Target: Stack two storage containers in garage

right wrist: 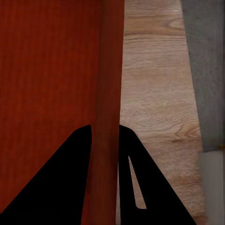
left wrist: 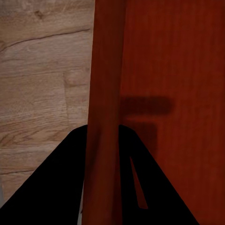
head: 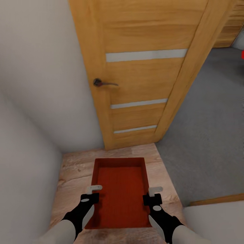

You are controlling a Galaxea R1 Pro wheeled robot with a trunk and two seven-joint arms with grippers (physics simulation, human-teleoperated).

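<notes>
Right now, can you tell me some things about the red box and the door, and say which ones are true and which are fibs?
1. Both grippers, left gripper and right gripper, clamp the storage container by its side walls. True.
2. The container is full of toys. False: it is empty.
3. The wooden door has a dark lever handle. True.
4. The container hangs over grey floor. False: the light wood-plank floor lies under it; the grey floor is to the right.

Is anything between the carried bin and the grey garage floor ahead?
Partly. The storage container, gripped on its side walls by the left gripper and right gripper, faces the wooden door, swung open straight ahead. The grey floor lies open to the door's right, so the way runs around it.
</notes>
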